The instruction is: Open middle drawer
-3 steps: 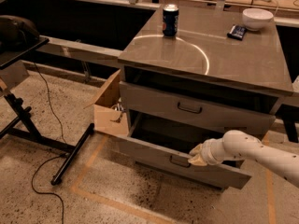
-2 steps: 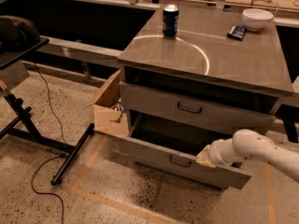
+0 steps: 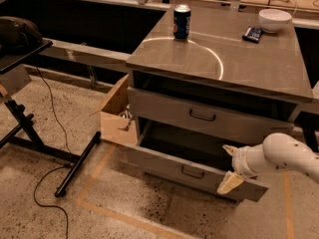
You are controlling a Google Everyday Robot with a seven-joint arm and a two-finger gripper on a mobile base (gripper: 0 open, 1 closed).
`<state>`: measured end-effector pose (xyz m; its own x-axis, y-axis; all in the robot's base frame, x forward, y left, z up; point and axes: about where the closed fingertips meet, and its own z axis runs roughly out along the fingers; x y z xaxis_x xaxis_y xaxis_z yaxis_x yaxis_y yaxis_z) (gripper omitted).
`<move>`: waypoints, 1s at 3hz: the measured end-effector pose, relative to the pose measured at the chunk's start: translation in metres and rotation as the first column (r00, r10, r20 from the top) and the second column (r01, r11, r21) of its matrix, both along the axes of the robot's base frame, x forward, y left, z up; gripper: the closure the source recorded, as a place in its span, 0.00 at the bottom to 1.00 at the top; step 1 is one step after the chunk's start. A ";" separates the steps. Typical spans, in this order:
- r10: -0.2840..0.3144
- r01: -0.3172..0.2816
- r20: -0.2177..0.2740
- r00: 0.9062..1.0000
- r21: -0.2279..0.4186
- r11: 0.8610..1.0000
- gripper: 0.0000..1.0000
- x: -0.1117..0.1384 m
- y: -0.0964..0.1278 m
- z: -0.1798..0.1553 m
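Note:
The middle drawer (image 3: 159, 161) is a wide, shallow grey drawer that stands pulled out from the cabinet, its dark inside showing behind the front. Its small dark loop handle (image 3: 192, 172) is centred on the front. My gripper (image 3: 228, 166), on a white arm coming in from the right, is open and holds nothing. It is at the right part of the drawer front, to the right of the handle and apart from it. One cream finger (image 3: 229, 149) is above the front's top edge and the other is in front of it.
The grey drawer front above (image 3: 164, 106) is closed. On the cabinet top (image 3: 249, 68) stand a blue can (image 3: 182, 21), a white bowl (image 3: 274, 20) and a small dark object (image 3: 253, 34). A cardboard box (image 3: 115, 118) sits left of the cabinet. A black stand (image 3: 75, 176) and cable lie on the floor.
My gripper has moved to the right, off the drawer's handle. The drawer stays pulled out as before.

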<state>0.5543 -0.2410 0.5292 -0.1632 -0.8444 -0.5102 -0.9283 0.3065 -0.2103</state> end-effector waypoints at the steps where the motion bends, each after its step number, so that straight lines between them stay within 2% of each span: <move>1: 0.013 -0.013 0.025 1.000 0.002 1.000 0.40 0.005 0.004 0.006; 2: 0.018 -0.018 0.039 0.999 0.002 1.000 0.64 0.012 0.008 0.004; 3: -0.006 0.006 0.066 0.998 0.004 1.000 0.87 0.027 0.011 -0.002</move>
<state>0.5817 -0.2303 0.5275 -0.1345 -0.8415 -0.5233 -0.9106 0.3132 -0.2696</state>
